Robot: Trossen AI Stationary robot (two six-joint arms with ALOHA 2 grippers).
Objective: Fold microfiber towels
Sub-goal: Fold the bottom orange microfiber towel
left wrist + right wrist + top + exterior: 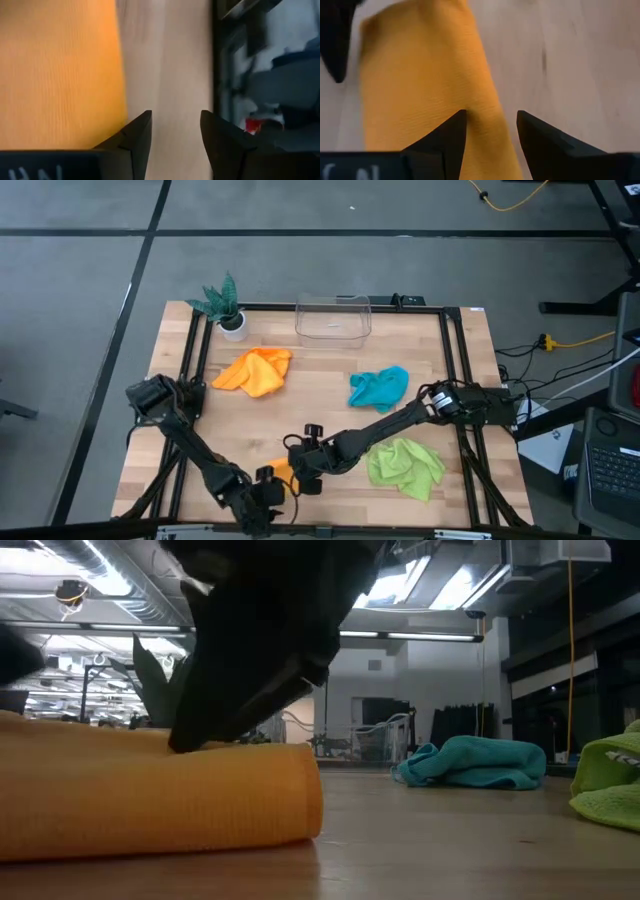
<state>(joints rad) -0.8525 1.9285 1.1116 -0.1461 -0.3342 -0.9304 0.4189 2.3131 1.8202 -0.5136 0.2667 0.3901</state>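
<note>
Folded orange towel (283, 471) mostly covered from above by both arms; only a sliver shows between left claw (268, 483) and right claw (303, 476). Low view: towel cut off at the left edge, a dark arm blocks the middle, can't tell which arm. Lime green towel (610, 785) clipped at the right edge. Plant (150, 680) half hidden behind that arm. Left wrist view: room past the desk (175, 65) edge blurred, unreadable. Desk's near edge visible along the bottom of the high view.
</note>
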